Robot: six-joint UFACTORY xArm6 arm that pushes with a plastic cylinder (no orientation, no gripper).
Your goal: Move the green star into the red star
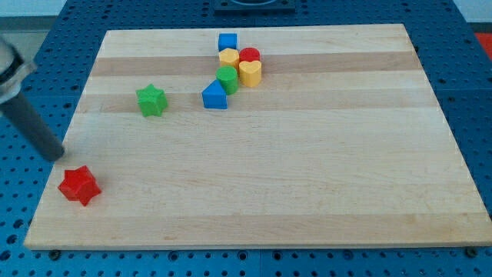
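A pale wooden board (307,169) with lengthwise grain bands lies on a blue perforated bench (477,92). The green star (151,100), a small glossy block, sits upright toward the board's top-left area. The red star (80,185) lies near the bottom-left corner. My tip (58,156), a bare rod end with no jaws, rests at the left edge just above the red star, well apart from the green one.

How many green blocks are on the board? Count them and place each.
2. The green star sits alone at the board's left; a green cylinder stands in the cluster near the view's top. None seems hidden.
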